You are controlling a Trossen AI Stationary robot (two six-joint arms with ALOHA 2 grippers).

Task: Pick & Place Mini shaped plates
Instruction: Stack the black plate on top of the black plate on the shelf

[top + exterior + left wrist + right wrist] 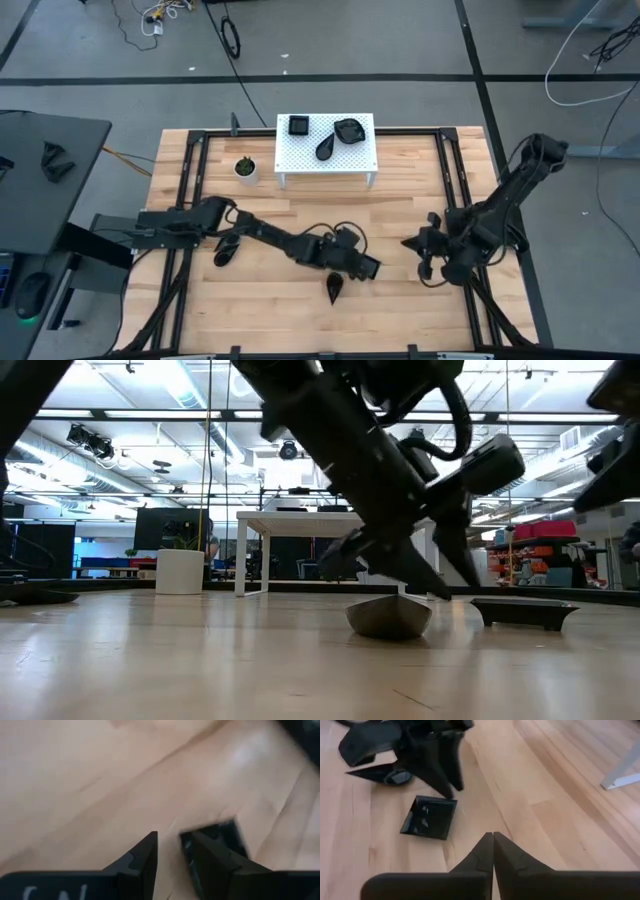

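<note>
Far left of the top-down picture, one of the mini shaped plates lies on the desk right beside your left arm, with the plant pot above it. At upper centre the white stand carries three more plates.

Lower centre is where the action is. The left claw is released: fingers apart, nothing between them, tips low over the wood. The square plate sits flat just beside one finger, and a teardrop plate is near it.

My read is that the square one is the step in hand. These dishes look shallow and glossy, so I'd straddle one rim edge with the fingers, go straight down, and clench slowly so it doesn't skid. Watch that you don't nudge the teardrop.

Off to the right, the right claw is clenched on nothing and parked clear of the plates. Leave it there.
</note>
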